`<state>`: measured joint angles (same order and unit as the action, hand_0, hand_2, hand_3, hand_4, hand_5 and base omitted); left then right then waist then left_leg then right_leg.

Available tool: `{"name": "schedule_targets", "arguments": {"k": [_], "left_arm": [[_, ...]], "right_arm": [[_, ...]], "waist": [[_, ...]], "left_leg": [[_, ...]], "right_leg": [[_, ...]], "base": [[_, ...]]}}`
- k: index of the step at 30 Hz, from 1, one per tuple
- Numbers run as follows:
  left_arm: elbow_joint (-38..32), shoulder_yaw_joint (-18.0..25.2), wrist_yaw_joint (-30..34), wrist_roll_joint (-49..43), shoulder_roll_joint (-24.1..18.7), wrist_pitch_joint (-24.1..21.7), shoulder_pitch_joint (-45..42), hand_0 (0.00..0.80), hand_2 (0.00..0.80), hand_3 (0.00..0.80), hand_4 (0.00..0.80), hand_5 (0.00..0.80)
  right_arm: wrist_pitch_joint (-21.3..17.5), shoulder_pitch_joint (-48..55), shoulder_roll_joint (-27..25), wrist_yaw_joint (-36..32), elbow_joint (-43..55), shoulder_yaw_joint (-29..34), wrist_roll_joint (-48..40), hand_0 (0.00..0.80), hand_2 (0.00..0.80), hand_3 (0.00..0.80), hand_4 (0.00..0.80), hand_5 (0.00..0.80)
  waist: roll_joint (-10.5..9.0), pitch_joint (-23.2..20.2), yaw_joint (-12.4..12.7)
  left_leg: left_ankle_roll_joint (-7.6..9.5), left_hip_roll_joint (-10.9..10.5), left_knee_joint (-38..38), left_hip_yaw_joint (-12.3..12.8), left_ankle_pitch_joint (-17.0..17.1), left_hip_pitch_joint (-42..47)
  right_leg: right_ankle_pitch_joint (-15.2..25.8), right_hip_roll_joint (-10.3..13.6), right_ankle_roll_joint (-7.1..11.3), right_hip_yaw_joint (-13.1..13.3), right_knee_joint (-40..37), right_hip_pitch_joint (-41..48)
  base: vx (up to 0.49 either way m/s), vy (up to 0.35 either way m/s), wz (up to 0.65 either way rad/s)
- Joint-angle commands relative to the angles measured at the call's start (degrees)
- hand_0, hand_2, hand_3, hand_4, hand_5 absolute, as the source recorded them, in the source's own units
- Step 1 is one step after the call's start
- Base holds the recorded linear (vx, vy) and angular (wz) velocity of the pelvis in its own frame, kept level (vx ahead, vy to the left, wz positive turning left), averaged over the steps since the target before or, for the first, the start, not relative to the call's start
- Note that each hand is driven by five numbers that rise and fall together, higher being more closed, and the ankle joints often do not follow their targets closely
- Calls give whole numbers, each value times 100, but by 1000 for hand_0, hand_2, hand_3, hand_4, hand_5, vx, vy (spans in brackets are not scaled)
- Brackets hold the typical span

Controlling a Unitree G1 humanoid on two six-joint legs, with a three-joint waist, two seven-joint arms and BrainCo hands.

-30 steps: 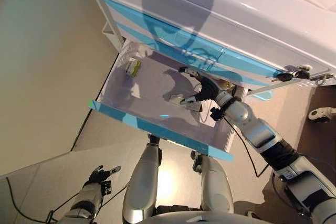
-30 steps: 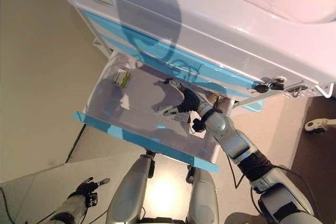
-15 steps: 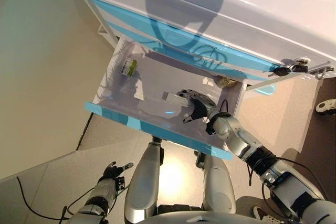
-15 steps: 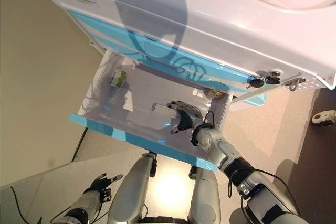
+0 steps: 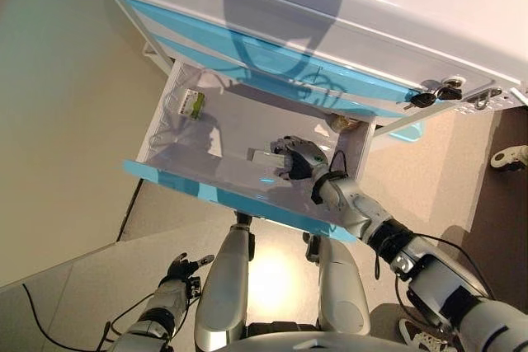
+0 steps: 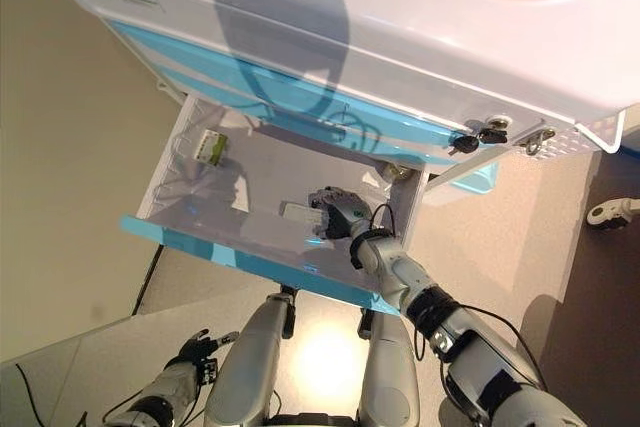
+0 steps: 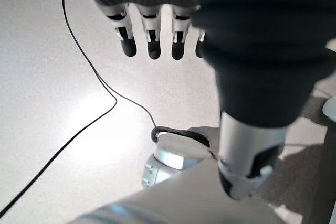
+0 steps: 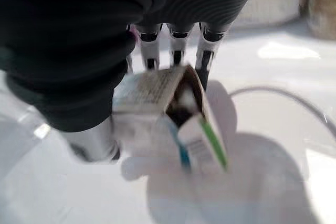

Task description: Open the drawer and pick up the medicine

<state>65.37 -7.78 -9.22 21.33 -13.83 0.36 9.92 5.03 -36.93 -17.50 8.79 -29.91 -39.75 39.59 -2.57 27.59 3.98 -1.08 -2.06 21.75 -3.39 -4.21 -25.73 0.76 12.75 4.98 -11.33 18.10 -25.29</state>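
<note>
The blue-fronted drawer (image 5: 231, 197) of the white cabinet stands pulled out. My right hand (image 5: 299, 159) is inside it, fingers and thumb closing round a white medicine box (image 5: 262, 157). In the right wrist view the box (image 8: 157, 98) sits between my thumb and fingers (image 8: 203, 56), with one end flap hanging open, just above the drawer floor. My left hand (image 5: 183, 271) hangs low at the lower left, away from the drawer; its fingers (image 7: 152, 40) are straight and hold nothing.
A second small green-and-white box (image 5: 194, 105) lies at the drawer's back left corner. A round yellowish thing (image 5: 341, 124) sits at the back right. Keys (image 5: 437, 95) hang from the cabinet's lock at the right. A closed blue drawer front (image 5: 272, 68) is above.
My right hand has come down to the medicine box and is closing round it. The camera has shifted a little. My left hand stays low.
</note>
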Motion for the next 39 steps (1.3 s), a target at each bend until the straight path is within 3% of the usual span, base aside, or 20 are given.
{"name": "schedule_targets", "arguments": {"k": [1,13,18,20,22,25,32,36,39], "left_arm": [[139,-186,-144,142,80,-100,-40,0,0,0,0,0],[138,-219,-231,160,132,-159,0,0,0,0,0,0],[153,-122,-187,132,109,-123,-9,0,0,0,0,0],[173,3,-177,109,90,-69,-35,0,0,0,0,0],[172,-1,-176,109,92,-68,-36,0,0,0,0,0],[236,204,-170,19,54,28,-173,0,0,0,0,0],[287,438,-165,-115,-8,126,-286,0,0,0,0,0],[410,687,-70,-224,-113,218,-404,0,0,0,0,0],[520,820,78,-267,-200,268,-452,0,0,0,0,0]], "right_arm": [[-63,220,243,-55,-424,-660,197,800,800,800,800,800],[-108,44,50,339,-8,-634,580,800,800,800,800,800],[-179,-35,-174,329,709,-418,409,800,800,800,800,800],[-276,35,-352,285,1383,-174,33,800,800,800,800,800],[-271,45,-366,270,1407,-167,29,800,800,800,800,800],[-426,177,-610,-10,2484,138,-536,800,800,800,800,800],[-476,417,-816,-501,3494,444,-1024,800,800,800,800,800],[-461,572,-1002,-1069,4049,684,-1874,800,800,800,800,800],[-349,703,-1024,-1601,4177,724,-2984,800,800,800,800,800]], "waist": [[166,-127,158],[193,-189,135],[182,-247,95],[155,-312,49],[158,-317,54],[112,-474,-45],[44,-655,-160],[-21,-904,-259],[-44,-1098,-287]], "left_leg": [[-22,-185,-435,41,384,-202],[-25,-210,-535,48,423,-200],[-18,-200,-503,71,377,-139],[-10,-176,-497,105,349,-63],[-9,-175,-502,106,353,-64],[-3,-96,-582,217,312,164],[-4,0,-717,367,287,471],[-14,64,-881,469,260,812],[-40,98,-1042,507,278,1021]], "right_leg": [[-337,32,219,78,371,90],[-291,51,232,89,320,68],[-312,44,233,155,350,108],[-316,30,236,183,342,156],[-310,27,236,184,334,156],[-292,-53,249,256,212,311],[-275,-164,252,338,46,545],[-244,-264,257,408,-184,844],[-232,-304,263,409,-384,1044]], "base": [[-7,-8,3],[5,0,1],[6,0,0],[0,0,0],[23,1,-4],[48,5,-5],[44,-5,-18],[74,-25,-28],[62,-30,-17]]}}
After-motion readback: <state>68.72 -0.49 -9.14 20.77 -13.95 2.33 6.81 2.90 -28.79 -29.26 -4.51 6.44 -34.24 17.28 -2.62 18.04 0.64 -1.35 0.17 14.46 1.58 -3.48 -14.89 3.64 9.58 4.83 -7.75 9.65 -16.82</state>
